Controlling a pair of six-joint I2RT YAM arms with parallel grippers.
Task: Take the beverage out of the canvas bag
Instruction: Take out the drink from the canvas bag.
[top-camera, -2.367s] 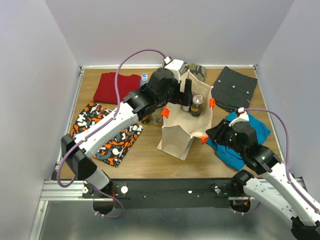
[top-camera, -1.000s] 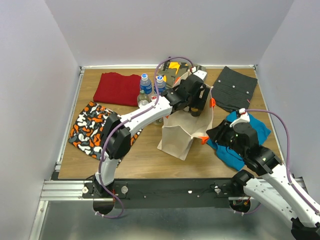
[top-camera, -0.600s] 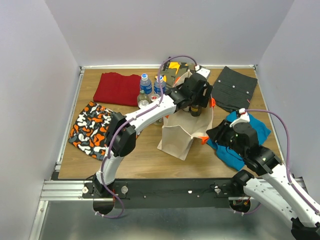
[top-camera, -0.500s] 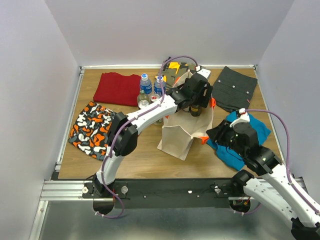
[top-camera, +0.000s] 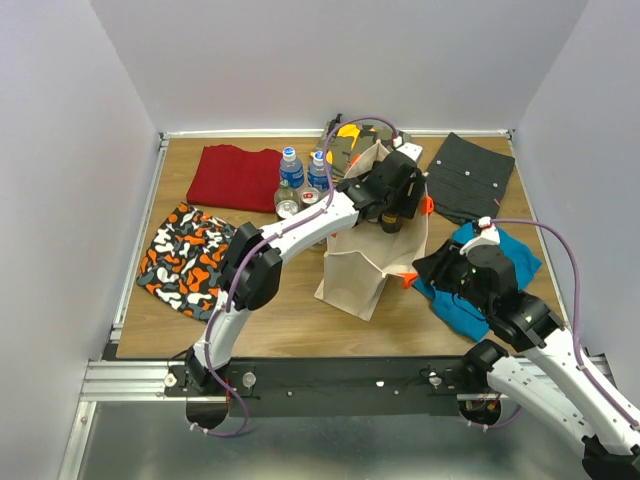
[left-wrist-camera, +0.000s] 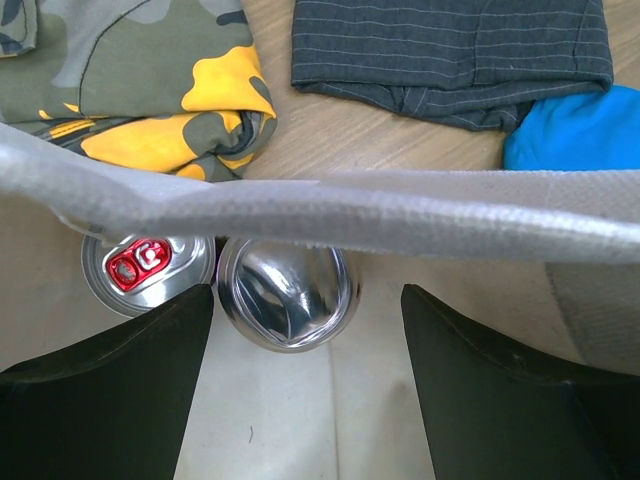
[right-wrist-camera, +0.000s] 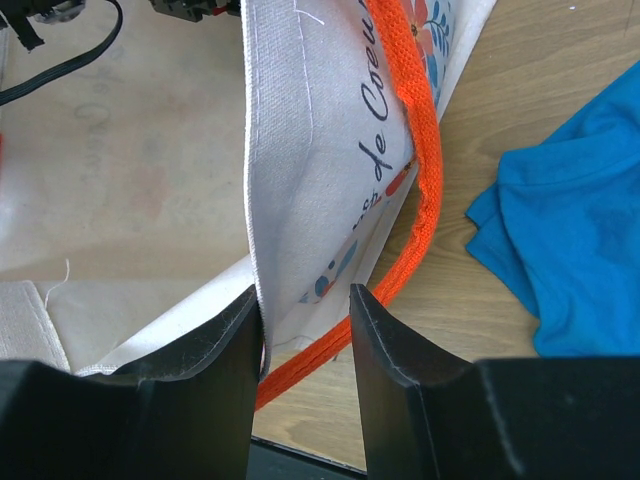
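Note:
The canvas bag (top-camera: 352, 270) stands upright mid-table with orange handles (top-camera: 423, 205). My left gripper (top-camera: 395, 195) is open in the bag's mouth. In the left wrist view the left gripper (left-wrist-camera: 305, 390) hangs inside, past the bag's rim (left-wrist-camera: 400, 215), above a plain silver can (left-wrist-camera: 288, 293) and a can with a red tab (left-wrist-camera: 148, 272). The silver can sits just ahead of the gap between the jaws. My right gripper (top-camera: 428, 268) is part open around the bag's near right rim; in the right wrist view the right gripper (right-wrist-camera: 305, 350) has the canvas wall (right-wrist-camera: 320, 150) and orange handle (right-wrist-camera: 415, 130) between its jaws.
Two water bottles (top-camera: 290, 165) (top-camera: 318, 170) and cans (top-camera: 287, 207) stand left of the bag. Folded clothes lie around: red (top-camera: 235, 178), patterned (top-camera: 190, 258), camo (top-camera: 350, 135), dark grey (top-camera: 470, 175), blue (top-camera: 500, 260).
My left arm has come down from over the bag's mouth into it. Two water bottles now show left of the bag. The right arm has not moved.

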